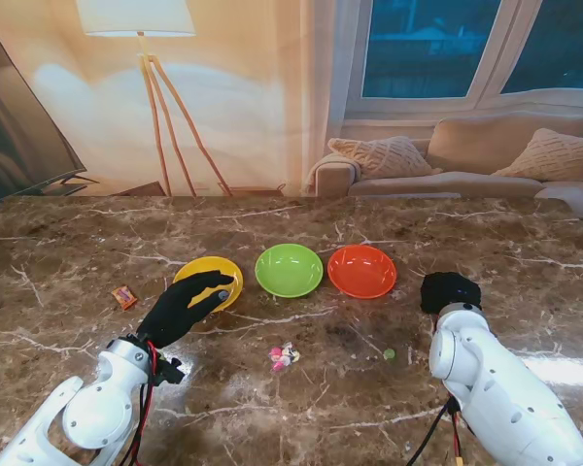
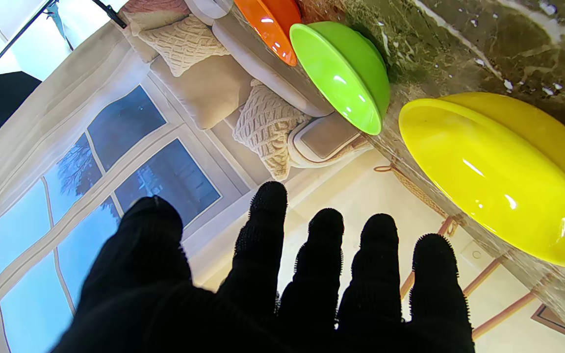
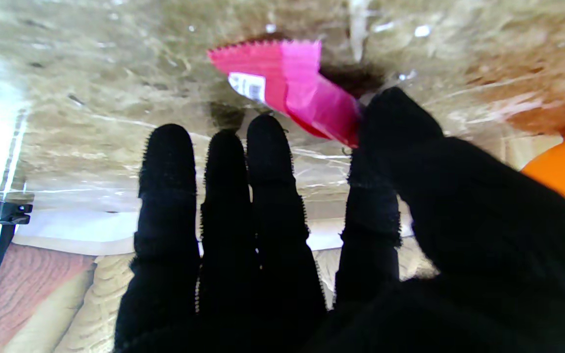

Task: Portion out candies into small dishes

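Left hand hovers spread wide, holding nothing, by the yellow dish; right hand is about to pinch a pink candy.

Pink candy wrapper partly behind right robot hand; orange dish edge-cropped.

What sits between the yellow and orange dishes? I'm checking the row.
The green dish lies between the yellow dish and orange dish, clearest in the stand view.

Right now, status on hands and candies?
Left hand open, over yellow dish rim. Right hand part open around pink candy near orange dish. All three dishes look empty; loose candies on table. Nothing blocking.
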You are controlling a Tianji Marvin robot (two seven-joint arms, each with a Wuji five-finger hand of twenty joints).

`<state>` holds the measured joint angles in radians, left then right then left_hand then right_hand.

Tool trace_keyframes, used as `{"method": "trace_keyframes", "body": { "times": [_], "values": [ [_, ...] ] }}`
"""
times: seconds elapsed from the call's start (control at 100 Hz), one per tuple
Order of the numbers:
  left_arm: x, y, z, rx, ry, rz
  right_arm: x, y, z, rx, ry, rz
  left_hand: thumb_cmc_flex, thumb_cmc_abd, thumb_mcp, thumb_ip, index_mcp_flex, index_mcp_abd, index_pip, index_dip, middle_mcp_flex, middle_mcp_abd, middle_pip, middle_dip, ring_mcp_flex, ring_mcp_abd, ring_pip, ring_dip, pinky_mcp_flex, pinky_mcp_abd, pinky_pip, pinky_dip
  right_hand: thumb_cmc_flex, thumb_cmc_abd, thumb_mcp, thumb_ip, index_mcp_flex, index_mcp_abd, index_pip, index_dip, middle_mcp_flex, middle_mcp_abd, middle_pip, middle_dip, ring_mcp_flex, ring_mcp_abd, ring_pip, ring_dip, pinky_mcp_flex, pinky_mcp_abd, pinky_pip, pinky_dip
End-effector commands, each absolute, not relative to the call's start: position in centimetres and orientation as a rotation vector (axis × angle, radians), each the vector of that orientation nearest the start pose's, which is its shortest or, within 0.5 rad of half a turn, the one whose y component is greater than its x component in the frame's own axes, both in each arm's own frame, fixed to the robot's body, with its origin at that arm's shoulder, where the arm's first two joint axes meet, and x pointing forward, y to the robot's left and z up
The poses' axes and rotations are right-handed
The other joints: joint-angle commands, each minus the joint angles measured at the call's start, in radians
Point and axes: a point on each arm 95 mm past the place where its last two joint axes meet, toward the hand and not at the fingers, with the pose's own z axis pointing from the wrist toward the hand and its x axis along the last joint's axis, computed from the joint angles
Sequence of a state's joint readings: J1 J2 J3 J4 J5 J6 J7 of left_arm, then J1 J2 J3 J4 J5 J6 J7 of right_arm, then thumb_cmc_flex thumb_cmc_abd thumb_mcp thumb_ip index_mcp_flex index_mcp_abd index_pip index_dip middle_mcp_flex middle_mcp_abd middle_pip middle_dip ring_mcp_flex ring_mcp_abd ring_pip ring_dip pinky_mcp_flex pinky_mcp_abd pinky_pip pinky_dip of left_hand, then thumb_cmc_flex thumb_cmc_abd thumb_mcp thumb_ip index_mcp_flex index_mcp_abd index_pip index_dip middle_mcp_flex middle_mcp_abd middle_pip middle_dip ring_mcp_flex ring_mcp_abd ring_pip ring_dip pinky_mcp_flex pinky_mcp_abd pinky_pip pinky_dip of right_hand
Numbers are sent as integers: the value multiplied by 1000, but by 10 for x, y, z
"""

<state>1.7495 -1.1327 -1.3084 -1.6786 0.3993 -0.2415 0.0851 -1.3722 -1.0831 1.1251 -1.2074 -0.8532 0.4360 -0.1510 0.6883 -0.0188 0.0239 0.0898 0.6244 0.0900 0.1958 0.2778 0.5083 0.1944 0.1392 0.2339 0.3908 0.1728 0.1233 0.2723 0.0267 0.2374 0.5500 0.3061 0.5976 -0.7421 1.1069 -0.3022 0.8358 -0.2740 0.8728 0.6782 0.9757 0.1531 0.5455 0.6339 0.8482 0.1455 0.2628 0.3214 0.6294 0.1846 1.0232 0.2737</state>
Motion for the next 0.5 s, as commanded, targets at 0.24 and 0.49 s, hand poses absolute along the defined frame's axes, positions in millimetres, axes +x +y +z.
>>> {"method": "trace_keyframes", "body": {
  "times": [0.24, 0.49],
  "values": [
    [352, 5, -330, -1698, 1077, -2058, 423, -110, -413, 1472, 1302, 902, 20, 33, 3, 20, 14, -26, 13, 14, -10, -34, 6, -11, 14, -18, -5, -10, 1, -1, 4, 13, -73, -13, -31, 156, -156, 184, -471, -151, -157, -174, -245, -257, -11, -102, 31, 27, -94, -61, -32, 7],
    [352, 7, -330, -1694, 1067, -2056, 418, -116, -405, 1353, 1324, 890, 20, 32, 3, 20, 21, -28, 17, 15, -9, -36, 7, -11, 15, -19, -5, -10, 2, 2, 4, 14, -172, -30, -80, 132, -316, 220, -566, -239, -281, -180, -244, -256, -142, -123, 48, 55, -235, -84, -73, 113]
  ]
}}
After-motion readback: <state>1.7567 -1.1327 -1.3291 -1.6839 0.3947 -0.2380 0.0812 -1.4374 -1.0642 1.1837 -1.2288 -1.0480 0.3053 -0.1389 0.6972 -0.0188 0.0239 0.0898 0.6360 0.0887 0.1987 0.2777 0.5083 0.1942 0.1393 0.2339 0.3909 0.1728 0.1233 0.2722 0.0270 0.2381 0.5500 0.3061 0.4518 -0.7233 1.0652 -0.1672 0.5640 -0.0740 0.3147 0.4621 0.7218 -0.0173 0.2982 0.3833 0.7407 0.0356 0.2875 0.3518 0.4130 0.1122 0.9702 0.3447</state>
